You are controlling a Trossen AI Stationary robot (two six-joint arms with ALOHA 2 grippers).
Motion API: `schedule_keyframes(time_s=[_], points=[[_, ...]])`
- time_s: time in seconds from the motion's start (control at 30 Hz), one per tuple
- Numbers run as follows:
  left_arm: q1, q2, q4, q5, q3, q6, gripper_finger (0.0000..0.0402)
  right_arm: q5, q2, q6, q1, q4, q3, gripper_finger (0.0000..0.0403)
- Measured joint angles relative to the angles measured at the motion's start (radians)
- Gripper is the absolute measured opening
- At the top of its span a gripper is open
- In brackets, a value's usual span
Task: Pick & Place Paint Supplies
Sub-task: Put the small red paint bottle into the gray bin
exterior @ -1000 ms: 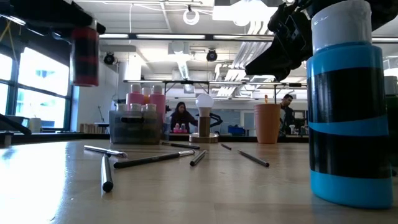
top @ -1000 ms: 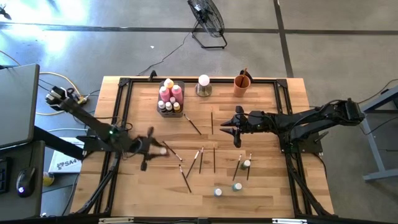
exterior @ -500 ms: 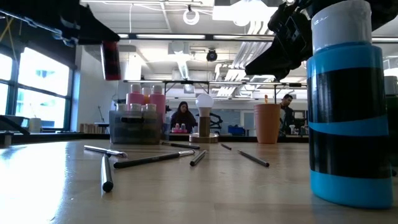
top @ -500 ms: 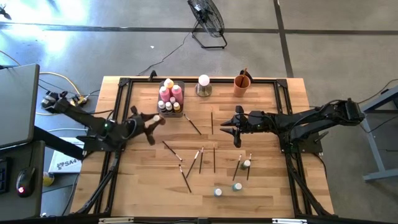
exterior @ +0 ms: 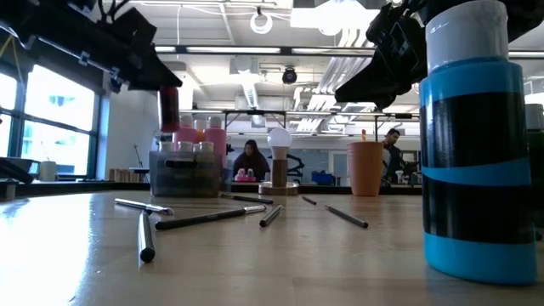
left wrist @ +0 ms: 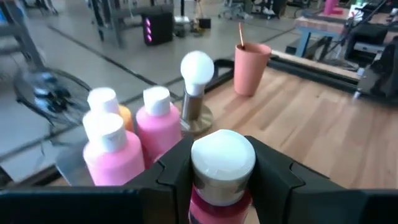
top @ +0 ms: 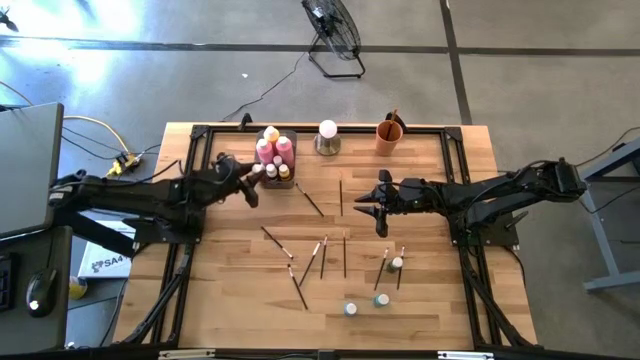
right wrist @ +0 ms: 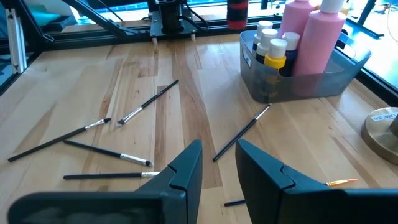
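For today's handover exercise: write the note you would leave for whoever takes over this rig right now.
Left end effector: shut on a small red paint bottle, held in the air beside the grey tray.
Right end effector: open, empty, hovering mid-table.
Done: pink bottles and several small ones stand in the tray.
Left: three small bottles and the loose paintbrushes lie on the table.

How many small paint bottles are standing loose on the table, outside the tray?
3. One white-capped bottle stands among the brushes on the right side; a second bottle and a third bottle sit side by side nearer the front. None looks hidden.
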Motion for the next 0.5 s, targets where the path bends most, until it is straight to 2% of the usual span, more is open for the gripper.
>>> schedule_keyframes(time_s=[0.13, 0.5], points=[[0.064, 0.029, -0.056, 0.047, 0.000, -0.056, 0.0120, 0.000, 0.000, -0.014, 0.000, 0.000, 0.000, 0.0091], [0.143, 0.095, -0.062, 0.047, 0.002, -0.094, 0.0120, 0.000, 0.000, -0.019, 0.000, 0.000, 0.000, 0.0091]])
